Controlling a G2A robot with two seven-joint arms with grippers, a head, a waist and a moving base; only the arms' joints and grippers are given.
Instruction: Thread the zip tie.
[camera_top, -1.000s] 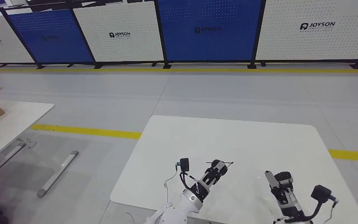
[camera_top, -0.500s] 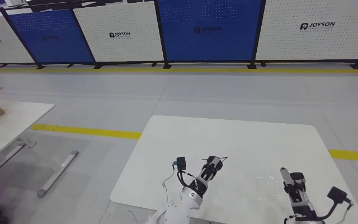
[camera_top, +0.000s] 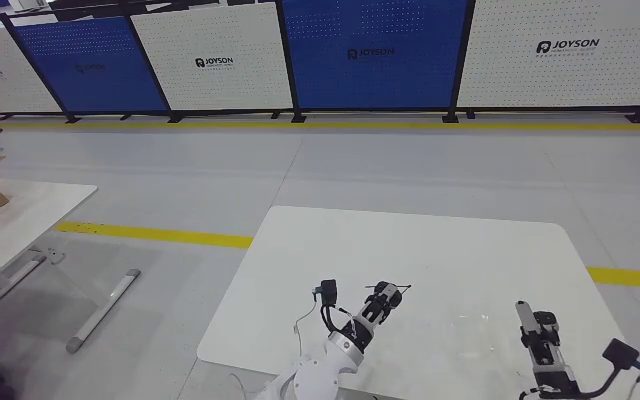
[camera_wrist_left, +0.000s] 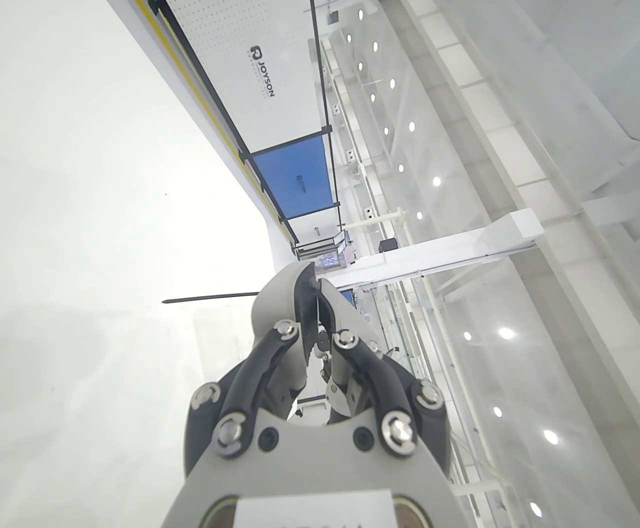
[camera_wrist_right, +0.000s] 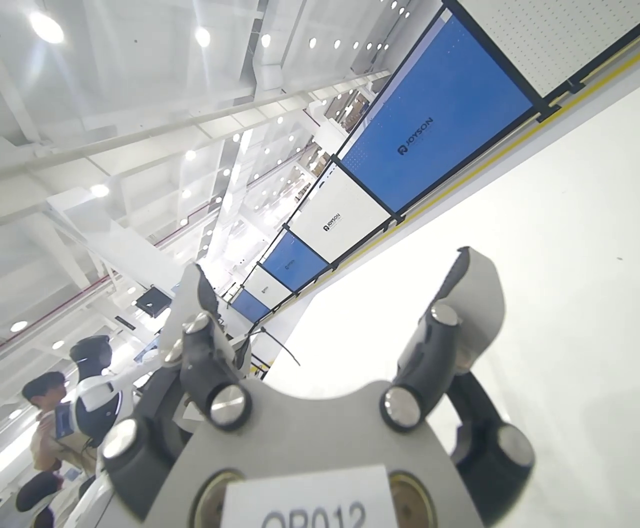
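At the tabletop's (camera_top: 400, 240) near edge my left gripper (camera_wrist_left: 315, 280) clamps the black zip tie (camera_wrist_left: 210, 298), its end jutting free for threading, while my right gripper (camera_wrist_right: 332, 262) hangs open, empty.

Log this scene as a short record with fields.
table: white
zip tie: black, thin, straight end sticking out sideways from the grip, above the table
left gripper: shut on the zip tie, over the table's near edge
right gripper: open, holding nothing, apart from the zip tie, by the table's near right corner
threading: a small loop seen in the zip tie
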